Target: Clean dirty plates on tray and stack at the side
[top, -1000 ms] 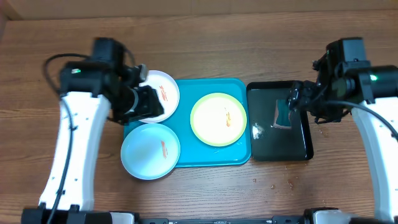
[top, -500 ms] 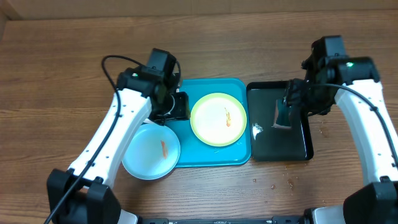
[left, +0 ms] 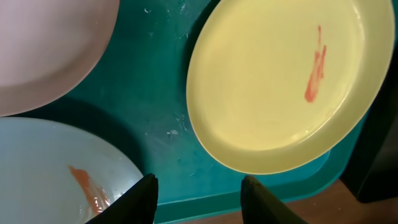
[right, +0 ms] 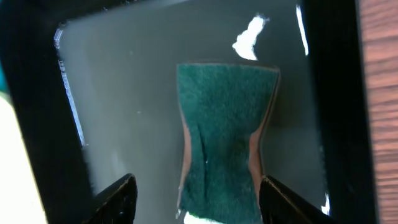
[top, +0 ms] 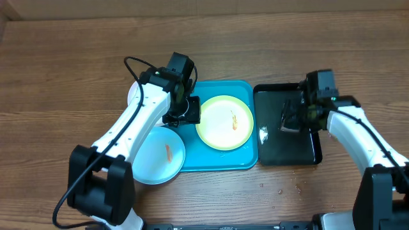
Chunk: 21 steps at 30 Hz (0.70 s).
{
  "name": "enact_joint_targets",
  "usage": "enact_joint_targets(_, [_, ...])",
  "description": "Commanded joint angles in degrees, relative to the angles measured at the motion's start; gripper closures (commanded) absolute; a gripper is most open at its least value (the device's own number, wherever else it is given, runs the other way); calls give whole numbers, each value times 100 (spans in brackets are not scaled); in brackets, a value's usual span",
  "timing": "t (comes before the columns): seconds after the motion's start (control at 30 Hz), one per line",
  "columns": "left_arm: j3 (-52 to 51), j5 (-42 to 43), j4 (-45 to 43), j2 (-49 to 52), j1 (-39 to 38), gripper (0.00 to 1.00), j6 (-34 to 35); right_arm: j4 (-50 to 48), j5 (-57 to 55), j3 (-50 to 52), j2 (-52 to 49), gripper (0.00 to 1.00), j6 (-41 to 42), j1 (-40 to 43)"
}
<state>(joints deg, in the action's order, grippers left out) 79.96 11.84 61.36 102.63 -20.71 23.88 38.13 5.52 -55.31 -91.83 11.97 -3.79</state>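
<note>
Our right gripper point(right: 196, 202) hangs partly open, empty, fingers either side of the green sponge point(right: 221, 143), placed, we judge, to grasp it.

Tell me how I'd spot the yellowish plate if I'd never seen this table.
Find the large turquoise tray on the wooden table. The yellowish plate lies flat on the half nearest the black tray. It alone has a yellow-green rim round a white centre; its neighbours are a white plate and a pale blue plate.
</note>
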Motion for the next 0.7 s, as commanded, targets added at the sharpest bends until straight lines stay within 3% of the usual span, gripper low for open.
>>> enact_joint_targets(0.0, [-37,-44,-20,203,-37,55,55,-382,-101,291,4,37,-2,17])
enact_joint_targets(0.17, [-37,-44,-83,299,-37,56,33,-837,-105,452,-127,38,-4,17])
enact_joint_targets(0.27, [-37,-46,-168,302,-37,56,33,-1003,-214,452,-262,43,-4,17])
enact_joint_targets(0.57, [-42,-72,-363,302,-39,54,37,-957,-313,450,-409,49,-2,17])
enact_joint_targets(0.67, [-46,-273,-442,302,-70,56,37,-957,-306,446,-409,66,-2,17])
